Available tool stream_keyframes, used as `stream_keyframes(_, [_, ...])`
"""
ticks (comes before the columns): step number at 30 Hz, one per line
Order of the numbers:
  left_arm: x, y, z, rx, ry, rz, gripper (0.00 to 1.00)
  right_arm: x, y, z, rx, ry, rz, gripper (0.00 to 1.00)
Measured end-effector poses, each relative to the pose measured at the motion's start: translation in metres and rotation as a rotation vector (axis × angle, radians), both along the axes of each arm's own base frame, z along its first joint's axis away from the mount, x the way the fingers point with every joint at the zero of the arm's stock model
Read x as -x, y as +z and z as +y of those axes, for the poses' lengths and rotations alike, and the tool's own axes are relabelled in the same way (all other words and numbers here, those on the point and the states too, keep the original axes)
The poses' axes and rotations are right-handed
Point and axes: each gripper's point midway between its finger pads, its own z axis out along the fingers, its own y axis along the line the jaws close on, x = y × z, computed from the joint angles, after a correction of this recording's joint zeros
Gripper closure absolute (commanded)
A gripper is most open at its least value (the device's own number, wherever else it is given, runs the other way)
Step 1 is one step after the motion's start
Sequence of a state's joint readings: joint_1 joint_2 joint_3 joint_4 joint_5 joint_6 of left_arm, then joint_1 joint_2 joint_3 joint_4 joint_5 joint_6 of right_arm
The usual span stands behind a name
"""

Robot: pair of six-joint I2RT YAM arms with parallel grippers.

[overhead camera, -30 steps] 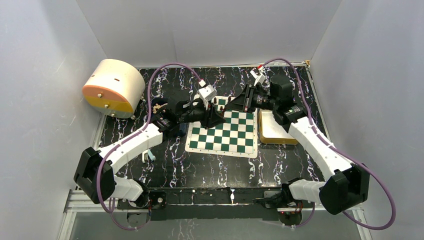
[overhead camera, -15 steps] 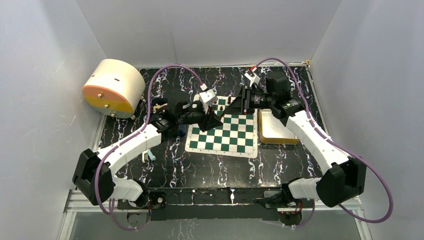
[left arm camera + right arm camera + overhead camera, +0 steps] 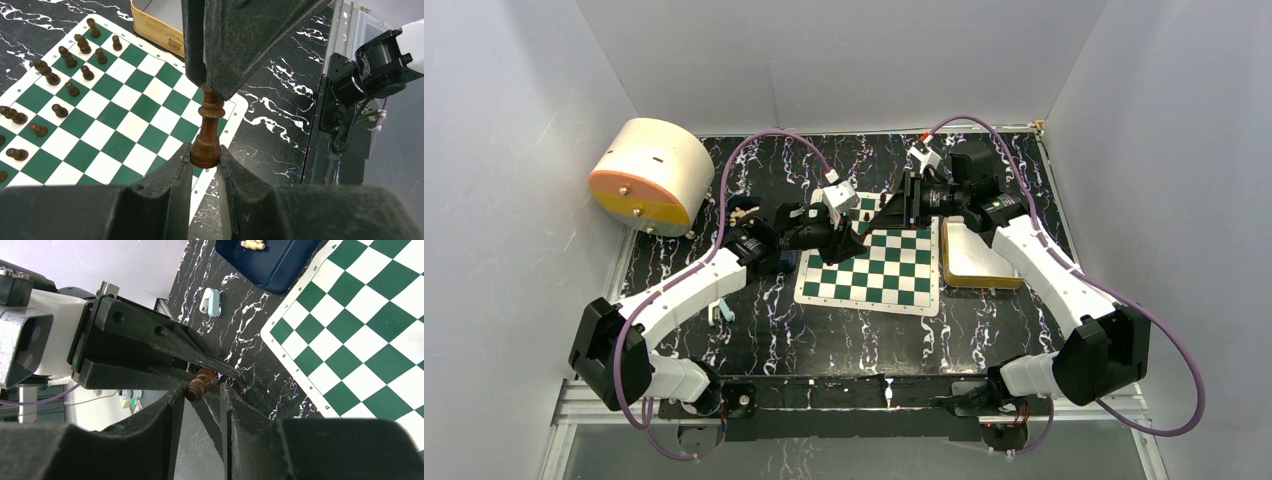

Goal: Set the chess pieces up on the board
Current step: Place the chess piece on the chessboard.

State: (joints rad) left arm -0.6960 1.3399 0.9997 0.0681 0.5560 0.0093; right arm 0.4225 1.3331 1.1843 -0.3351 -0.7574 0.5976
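Note:
My left gripper (image 3: 206, 160) is shut on the base of a tall brown chess piece (image 3: 207, 132), held over the green and white board (image 3: 125, 125). My right gripper (image 3: 201, 389) meets it from the other side. Its jaws stand open around the piece's head (image 3: 197, 387), which rests against one finger with a gap beside the other. In the left wrist view, several dark chess pieces (image 3: 67, 57) stand in rows on the board's far squares. From above, both grippers meet over the board's (image 3: 874, 275) back left part.
A gold tin (image 3: 979, 260) lies right of the board. A dark blue tray (image 3: 280, 262) with light pieces lies left of it, with a small white and blue object (image 3: 210, 302) nearby. A cream drum (image 3: 649, 175) stands at the back left.
My right gripper's jaws have opened from shut on the piece's head. The left gripper still grips the base, and both arms shifted slightly.

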Motion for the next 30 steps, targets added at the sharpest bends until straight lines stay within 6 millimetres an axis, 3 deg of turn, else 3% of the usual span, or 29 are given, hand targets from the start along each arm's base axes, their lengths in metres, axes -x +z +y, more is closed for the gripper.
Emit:
stream_keyframes(11, [-0.001, -0.005, 0.003, -0.021, 0.018, 0.015, 0.95, 0.000, -0.004, 0.014, 0.031, 0.033, 0.012, 0.69])
stream_keyframes(16, [-0.003, -0.009, 0.006, -0.036, 0.038, 0.019, 0.97, 0.004, -0.016, 0.012, 0.081, 0.028, 0.046, 0.64])
stream_keyframes(21, [-0.003, -0.011, 0.007, -0.038, 0.054, 0.034, 0.96, 0.003, -0.019, 0.010, 0.108, 0.023, 0.040, 0.83])
stream_keyframes(23, [-0.003, -0.013, 0.007, -0.039, 0.059, 0.040, 0.88, 0.003, -0.019, 0.010, 0.112, 0.025, 0.034, 0.86])
stream_keyframes(27, [-0.005, -0.014, 0.008, -0.042, 0.076, 0.044, 0.57, 0.002, -0.021, 0.010, 0.121, 0.018, 0.026, 0.88])
stream_keyframes(30, [-0.010, -0.020, 0.012, -0.060, 0.114, 0.045, 0.48, -0.004, -0.022, 0.007, 0.151, -0.016, 0.013, 0.88])
